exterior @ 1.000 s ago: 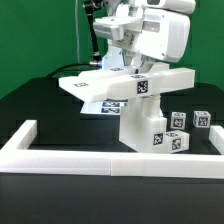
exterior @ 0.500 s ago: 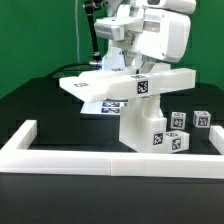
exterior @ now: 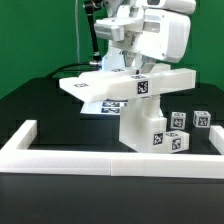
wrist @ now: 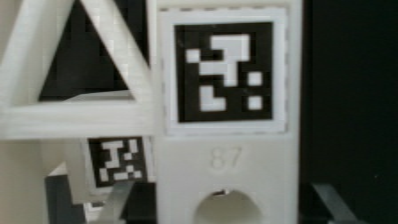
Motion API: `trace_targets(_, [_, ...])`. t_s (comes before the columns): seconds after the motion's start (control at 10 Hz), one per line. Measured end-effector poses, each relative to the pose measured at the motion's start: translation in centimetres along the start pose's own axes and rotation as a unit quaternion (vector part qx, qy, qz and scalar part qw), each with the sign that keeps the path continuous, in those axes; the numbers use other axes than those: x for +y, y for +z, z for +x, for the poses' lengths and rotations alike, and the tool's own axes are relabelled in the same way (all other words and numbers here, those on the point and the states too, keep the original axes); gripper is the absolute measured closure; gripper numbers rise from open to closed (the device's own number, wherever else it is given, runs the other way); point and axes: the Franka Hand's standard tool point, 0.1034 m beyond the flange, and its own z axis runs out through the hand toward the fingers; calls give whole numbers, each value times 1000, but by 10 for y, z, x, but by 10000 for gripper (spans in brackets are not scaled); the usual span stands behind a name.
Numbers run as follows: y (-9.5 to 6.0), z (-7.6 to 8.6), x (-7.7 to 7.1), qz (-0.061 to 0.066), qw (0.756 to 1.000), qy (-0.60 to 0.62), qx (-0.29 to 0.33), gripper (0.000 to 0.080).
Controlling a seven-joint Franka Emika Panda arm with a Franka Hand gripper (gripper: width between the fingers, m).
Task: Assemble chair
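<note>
The chair [exterior: 140, 95] is a partly joined white structure in the middle of the table: a flat slab [exterior: 92, 88] and a tagged crossbar [exterior: 160, 84] on a blocky column [exterior: 138, 125]. My gripper [exterior: 128, 70] comes down from above behind the crossbar, and its fingertips are mostly hidden there. In the wrist view a white tagged post [wrist: 222, 150] with a round hole fills the gap between my dark fingers [wrist: 327, 195]. The gripper [wrist: 226, 200] is shut on that post.
Small loose white tagged pieces [exterior: 178, 120] [exterior: 203, 119] lie at the exterior view's right, another [exterior: 178, 143] beside the column. A low white border wall [exterior: 100, 158] runs along the front and turns back at both ends. The marker board [exterior: 103, 106] lies under the slab.
</note>
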Motion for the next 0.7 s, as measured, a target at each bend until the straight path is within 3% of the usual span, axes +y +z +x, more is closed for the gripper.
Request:
trace_targets(0.2, [1, 3, 1, -5, 1000, 6, 0, 509])
trace_targets(0.7, [7, 2, -3, 1, 1000, 7, 2, 509])
